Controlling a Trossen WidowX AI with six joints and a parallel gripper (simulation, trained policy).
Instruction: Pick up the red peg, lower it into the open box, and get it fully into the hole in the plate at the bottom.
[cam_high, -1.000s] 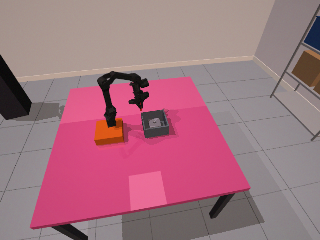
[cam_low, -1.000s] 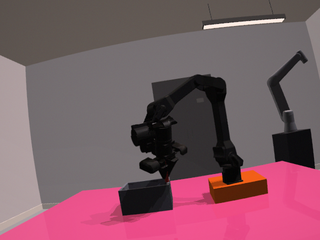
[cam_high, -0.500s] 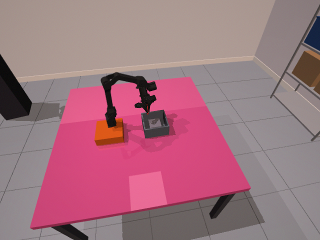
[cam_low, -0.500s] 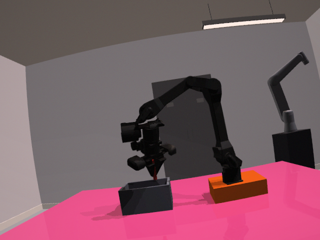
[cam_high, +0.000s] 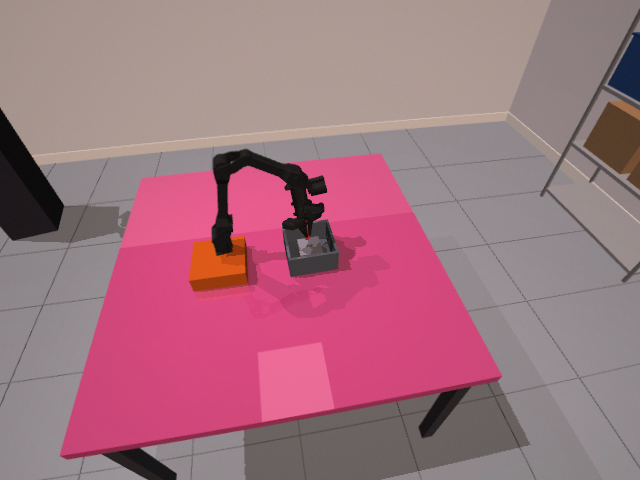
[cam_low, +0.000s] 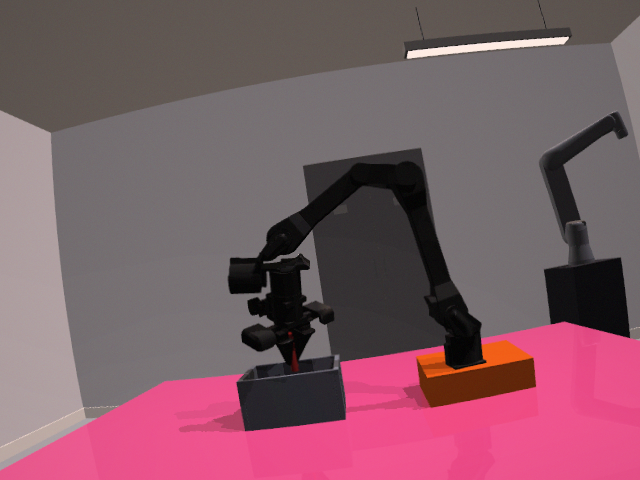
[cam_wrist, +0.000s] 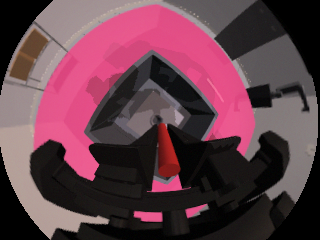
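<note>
Item, one red peg (cam_low: 294, 357) (cam_wrist: 168, 152): slim, roughly upright, its lower end standing clear of the fingers. Location: over the open box, its lower part hidden from the exterior view behind the near wall or just above it (which of the two, I cannot tell).

Item, one black parallel-jaw gripper (cam_high: 307, 235) (cam_low: 292, 362) (cam_wrist: 162, 126): clenched on the red peg, pointing down, fingertips about at the rim of the box.

Item, one grey open box (cam_high: 313, 266) (cam_low: 293, 405) (cam_wrist: 102, 116): square, upright on the pink table (cam_high: 206, 351) (cam_low: 382, 439) (cam_wrist: 65, 100), to the right of the orange base block (cam_high: 217, 281) (cam_low: 480, 384) in the top view.

Item, one pale plate (cam_high: 302, 249) (cam_wrist: 137, 117) in the bottom of the box: its hole (cam_wrist: 156, 119) shows in the wrist view close to the peg's far end (lined up, or nearly so, by my judgement).

Status, done: peg picked up and carried over the box. Outstanding: final centring, the descent, full seating in the hole, then release. Risk, as judged: a slight offset would land the tip on the plate's face.
</note>
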